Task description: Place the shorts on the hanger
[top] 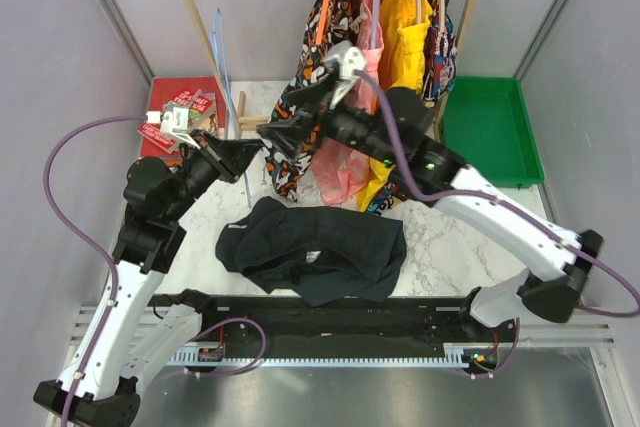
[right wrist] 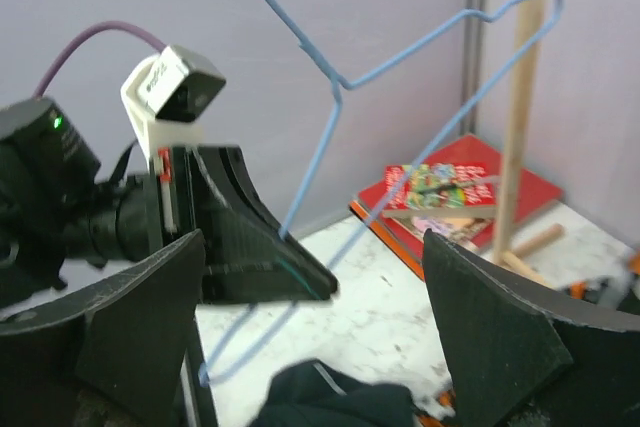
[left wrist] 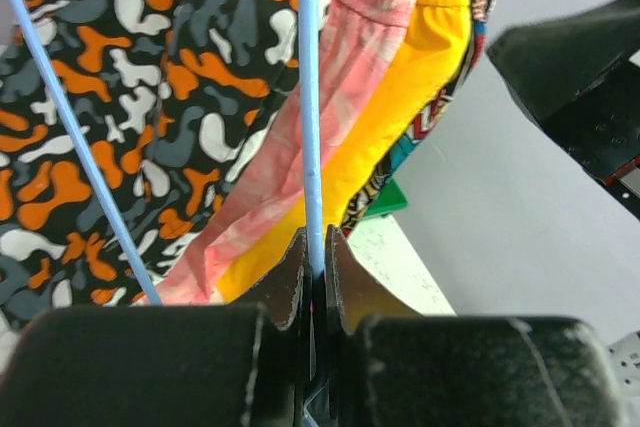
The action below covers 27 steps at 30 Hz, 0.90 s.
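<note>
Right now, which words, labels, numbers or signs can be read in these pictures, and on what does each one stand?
No text can be read in any of the three views.
Small white label on the shorts: too small to read.
Colourful printed packs at the far left of the table: there is print on them, but it is too small from above and blurred in the right wrist view.

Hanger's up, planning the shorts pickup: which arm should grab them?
Right, probably. The right gripper is open and empty; the left gripper is clamped on the hanger, and the shorts lie untouched.
</note>
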Tool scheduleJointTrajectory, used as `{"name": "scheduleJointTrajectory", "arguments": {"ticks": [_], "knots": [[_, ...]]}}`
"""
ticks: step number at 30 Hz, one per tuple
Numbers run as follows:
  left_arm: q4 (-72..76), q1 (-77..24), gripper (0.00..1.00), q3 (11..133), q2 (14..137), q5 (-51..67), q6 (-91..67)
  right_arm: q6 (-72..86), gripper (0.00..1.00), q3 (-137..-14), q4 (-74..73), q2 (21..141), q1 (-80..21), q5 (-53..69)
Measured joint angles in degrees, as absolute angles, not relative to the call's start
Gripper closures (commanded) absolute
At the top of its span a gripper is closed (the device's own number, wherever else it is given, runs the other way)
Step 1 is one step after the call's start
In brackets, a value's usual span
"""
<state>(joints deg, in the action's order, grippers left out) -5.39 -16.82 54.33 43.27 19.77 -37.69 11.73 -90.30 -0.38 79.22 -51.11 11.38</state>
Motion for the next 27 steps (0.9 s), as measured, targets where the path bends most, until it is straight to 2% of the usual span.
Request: {"name": "scheduleJointTrajectory", "arguments": {"ticks": [7, 12, 15, 16, 18, 19, 20, 23, 24, 27], "knots": [[-9.54, -18.39, 0.98, 51.40, 39.16, 13.19, -34.68, 13.98, 0.07, -98.21, 5.72, 94.50, -58.28, 6.42], [-11.07, -18.46, 0.98, 49.95, 36.45, 12.05, -32.88, 14.90, 0.19, -103.96, 6.39, 101.23, -58.87, 3.25], [-11.07, -18.50, 0.98, 49.10, 34.96, 12.01, -31.99, 15.35, 0.40, -106.65, 6.59, 103.53, -58.72, 1.98], [-11.07, -18.50, 0.98, 48.90, 34.70, 12.03, -31.79, 15.44, 0.59, -107.57, 6.68, 104.16, -58.67, 1.43], [-11.09, -18.50, 0.98, 48.42, 34.00, 12.01, -31.40, 15.64, 0.82, -108.84, 6.70, 105.21, -58.63, 0.89], [-11.25, -18.50, 0.98, 48.25, 33.89, 12.03, -31.18, 15.73, 1.00, -109.01, 6.72, 105.41, -58.65, 1.21], [-11.44, -18.50, 0.96, 47.94, 33.89, 11.88, -30.96, 16.38, 1.00, -109.10, 6.72, 105.65, -58.85, 1.43], [-11.62, -18.50, 0.57, 46.92, 33.65, 12.12, -29.74, 16.34, 1.00, -109.21, 5.61, 105.73, -59.44, 0.99], [-11.84, -18.50, 0.38, 46.74, 33.41, 12.43, -29.23, 16.10, 1.00, -109.21, 5.41, 105.73, -59.35, 1.15], [-13.21, -18.50, 0.16, 46.59, 32.40, 14.44, -27.11, 13.91, 1.00, -107.55, 5.08, 104.66, -58.52, 1.83]]}}
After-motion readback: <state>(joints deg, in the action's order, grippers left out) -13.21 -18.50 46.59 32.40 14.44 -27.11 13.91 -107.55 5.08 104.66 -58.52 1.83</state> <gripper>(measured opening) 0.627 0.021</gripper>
